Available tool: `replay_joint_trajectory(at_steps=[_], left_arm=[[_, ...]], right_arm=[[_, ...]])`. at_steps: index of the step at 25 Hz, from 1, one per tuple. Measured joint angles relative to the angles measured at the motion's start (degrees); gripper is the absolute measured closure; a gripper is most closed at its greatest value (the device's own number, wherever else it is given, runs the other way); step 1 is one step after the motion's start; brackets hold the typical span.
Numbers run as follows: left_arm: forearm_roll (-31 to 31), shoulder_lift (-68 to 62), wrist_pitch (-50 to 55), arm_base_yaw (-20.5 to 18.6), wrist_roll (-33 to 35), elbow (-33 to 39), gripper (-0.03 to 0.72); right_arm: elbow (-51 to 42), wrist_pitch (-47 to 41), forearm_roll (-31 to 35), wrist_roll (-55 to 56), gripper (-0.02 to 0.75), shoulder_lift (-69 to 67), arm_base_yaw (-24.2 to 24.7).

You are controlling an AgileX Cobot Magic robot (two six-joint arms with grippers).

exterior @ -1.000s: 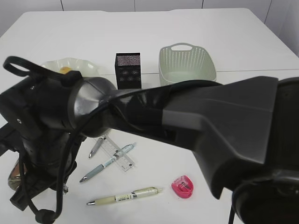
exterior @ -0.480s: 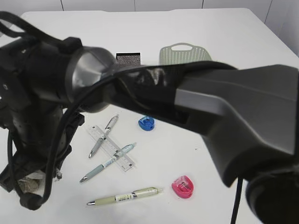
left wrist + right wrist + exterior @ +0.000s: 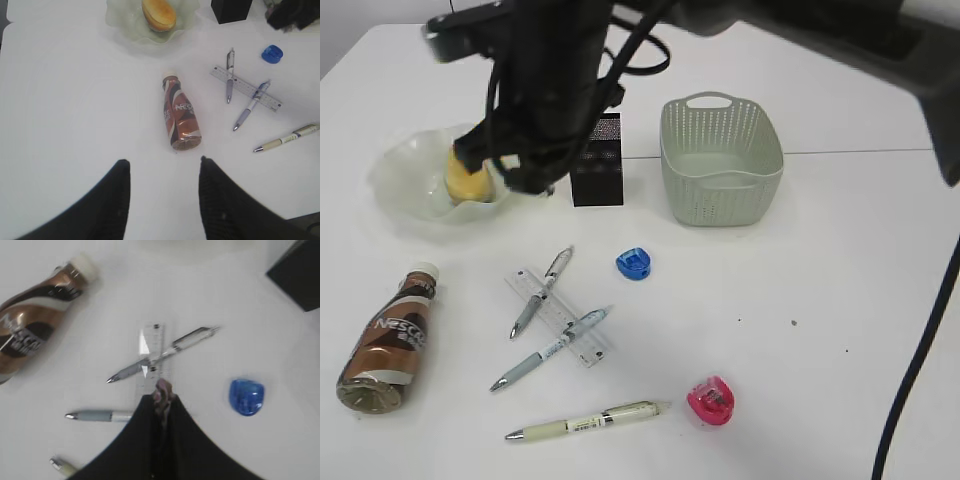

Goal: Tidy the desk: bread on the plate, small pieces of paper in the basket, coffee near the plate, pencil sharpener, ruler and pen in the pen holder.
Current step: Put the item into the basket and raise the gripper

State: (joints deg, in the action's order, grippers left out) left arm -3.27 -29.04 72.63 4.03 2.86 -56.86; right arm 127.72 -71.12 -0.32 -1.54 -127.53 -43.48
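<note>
The bread lies in the pale green plate. The coffee lies on its side on the desk at the front left. Three pens lie on and around the clear ruler, with a blue pencil sharpener and a pink one close by. The black pen holder and the basket stand at the back. My right gripper is shut on a small crumpled piece of paper, above the ruler. My left gripper hangs open and empty, short of the coffee.
My right arm reaches in from the upper right and hangs over the plate and the pen holder. The basket looks empty. A seam runs across the desk behind the basket.
My right arm has lifted from low at the front left and swung toward the back, uncovering the coffee, plate and pens. It has stayed shut on the paper scrap.
</note>
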Motion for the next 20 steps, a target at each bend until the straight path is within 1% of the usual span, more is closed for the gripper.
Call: replay_joint_trajectory(at_steps=[6, 12, 15, 20], left_arm=[[0.00, 0.00, 0.00, 0.00, 0.00, 0.00, 0.357], [0.00, 0.00, 0.00, 0.00, 0.00, 0.00, 0.357], [0.00, 0.00, 0.00, 0.00, 0.00, 0.00, 0.357], [0.00, 0.00, 0.00, 0.00, 0.00, 0.00, 0.357]], right_arm=[[5.43, -0.17, -0.13, 0.14, 0.722, 0.35, 7.81], [6.68, 1.88, -0.13, 0.14, 0.723, 0.35, 15.43], [6.68, 3.84, -1.06, 0.14, 0.723, 0.35, 18.58], [6.68, 6.91, -2.35, 0.14, 0.723, 0.35, 22.42]])
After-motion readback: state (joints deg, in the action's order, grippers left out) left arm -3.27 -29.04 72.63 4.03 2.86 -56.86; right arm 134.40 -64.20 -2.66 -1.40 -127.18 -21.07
